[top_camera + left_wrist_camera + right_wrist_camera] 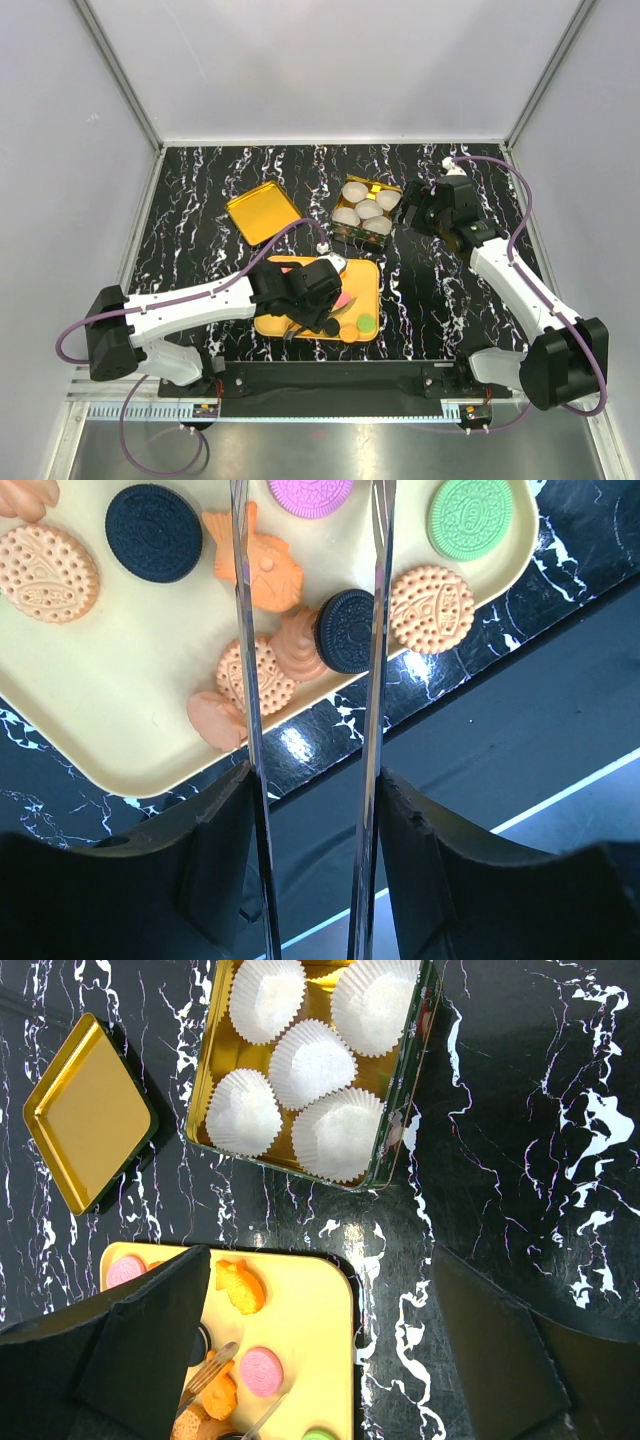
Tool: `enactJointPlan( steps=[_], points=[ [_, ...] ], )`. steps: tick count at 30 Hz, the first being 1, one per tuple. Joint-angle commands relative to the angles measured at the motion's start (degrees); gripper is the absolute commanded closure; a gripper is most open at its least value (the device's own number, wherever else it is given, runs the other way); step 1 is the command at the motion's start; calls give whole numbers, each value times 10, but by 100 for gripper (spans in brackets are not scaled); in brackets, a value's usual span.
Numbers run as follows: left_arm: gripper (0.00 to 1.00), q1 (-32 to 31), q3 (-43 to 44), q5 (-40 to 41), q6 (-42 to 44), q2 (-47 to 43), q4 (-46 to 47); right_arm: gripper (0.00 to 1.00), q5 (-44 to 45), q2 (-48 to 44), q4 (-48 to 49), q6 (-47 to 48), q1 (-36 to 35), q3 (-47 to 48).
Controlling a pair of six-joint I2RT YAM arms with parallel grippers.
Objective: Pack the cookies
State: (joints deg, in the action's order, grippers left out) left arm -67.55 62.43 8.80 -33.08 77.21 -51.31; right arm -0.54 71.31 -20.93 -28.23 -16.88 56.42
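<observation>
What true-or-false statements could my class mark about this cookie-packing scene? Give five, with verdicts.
1. The tin holds five white paper cups. True.
2. A cookie already lies in one cup. False: all the cups are empty; the cookies lie on the yellow tray.
3. The left gripper is above the yellow tray. True.
4. The right gripper grips a pink cookie. False: it is open and holds nothing.
5. The gold lid covers the tin. False: it lies on the table beside the tin.
</observation>
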Motion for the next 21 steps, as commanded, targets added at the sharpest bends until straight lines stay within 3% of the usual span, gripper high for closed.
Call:
enactJointPlan(
  steps=[1,21],
  points=[
    [46,1,-5,-2,-4,-7,24,0,7,1,11,8,-3,3],
    [56,4,16,15,5,-15,16,0,11,-8,7,11,-3,1]
  ],
)
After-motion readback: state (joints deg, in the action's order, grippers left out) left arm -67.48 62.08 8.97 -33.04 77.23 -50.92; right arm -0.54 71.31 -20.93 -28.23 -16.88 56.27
